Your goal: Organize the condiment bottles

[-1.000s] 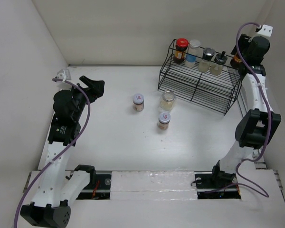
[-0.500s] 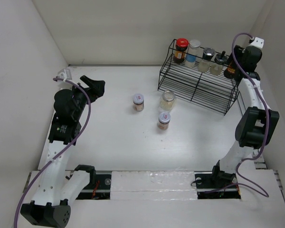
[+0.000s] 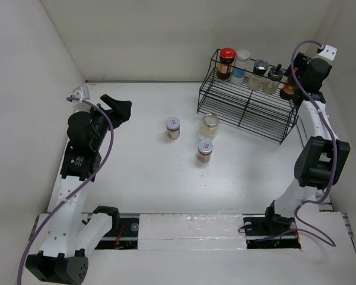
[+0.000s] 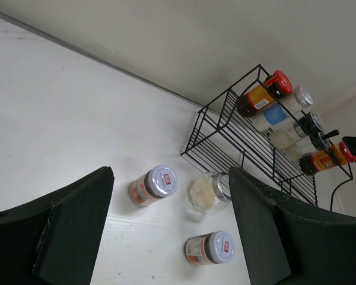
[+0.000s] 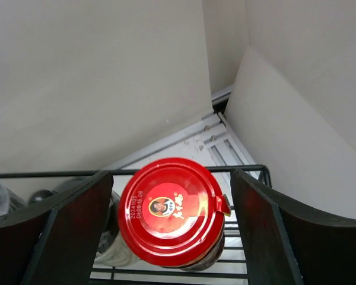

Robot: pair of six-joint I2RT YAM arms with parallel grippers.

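Above the wire rack [image 3: 249, 113], my right end effector [image 5: 171, 178] gaped around the red-lidded jar [image 5: 169, 211], seemingly slick, fragile glass; sides suited gripping

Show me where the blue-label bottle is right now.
In the top view the blue-label bottle stands on the upper shelf of the rack at the back right, between a red-lidded jar and a silver-lidded jar.

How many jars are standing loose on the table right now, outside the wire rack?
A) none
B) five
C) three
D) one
C: the left jar, the middle jar and the near jar stand on the table, in front of the rack and not on it.
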